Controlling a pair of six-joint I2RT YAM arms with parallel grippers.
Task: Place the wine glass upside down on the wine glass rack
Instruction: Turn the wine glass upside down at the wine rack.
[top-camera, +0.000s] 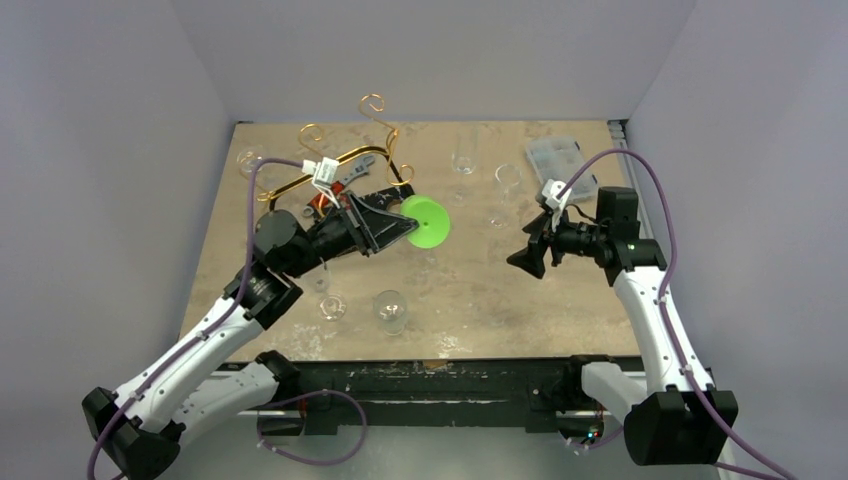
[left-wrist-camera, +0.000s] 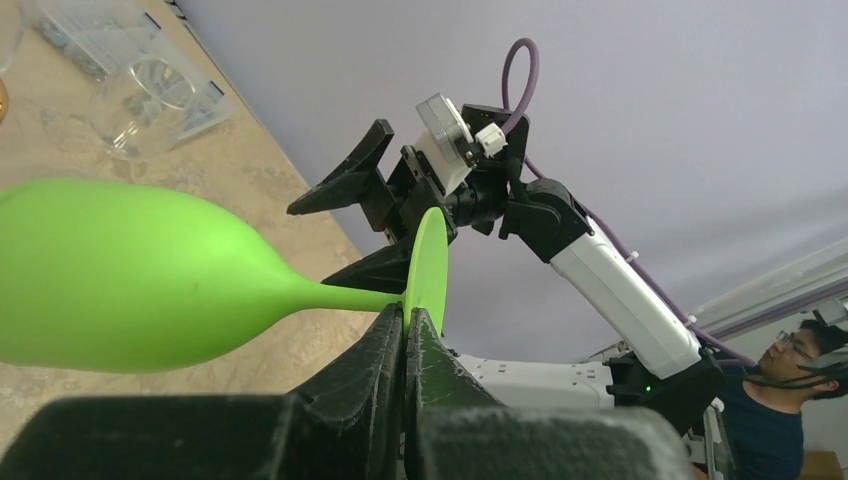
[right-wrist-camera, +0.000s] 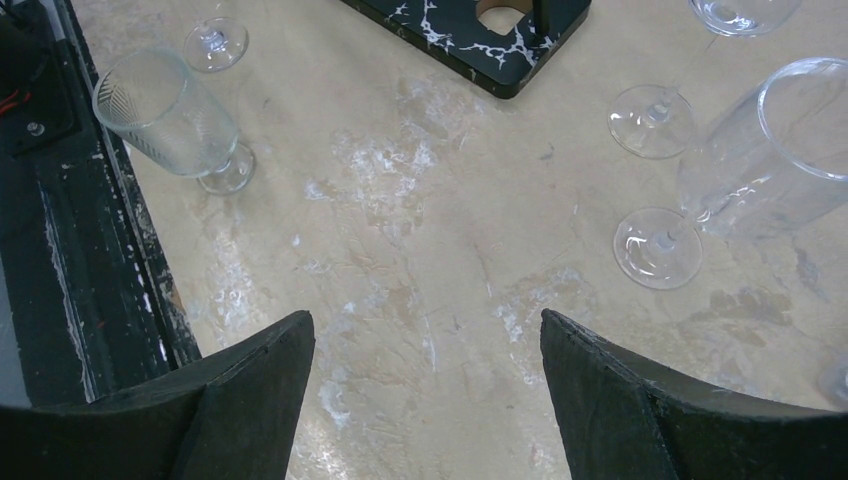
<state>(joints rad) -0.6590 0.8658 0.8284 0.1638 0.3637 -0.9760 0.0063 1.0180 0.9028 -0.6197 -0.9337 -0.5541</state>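
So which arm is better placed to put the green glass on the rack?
Left. The left gripper is shut on the wine glass stem, close to the wine glass rack. The right gripper is open, empty, and off on the table's other side.

top external view: fixed high behind both arm bases, facing down over the whole mottled beige tabletop (top-camera: 500, 290). left wrist view: close, low, facing across at the black two-finger right gripper (left-wrist-camera: 312, 248), also in top view. right wrist view: near, tilted down on the same tabletop.
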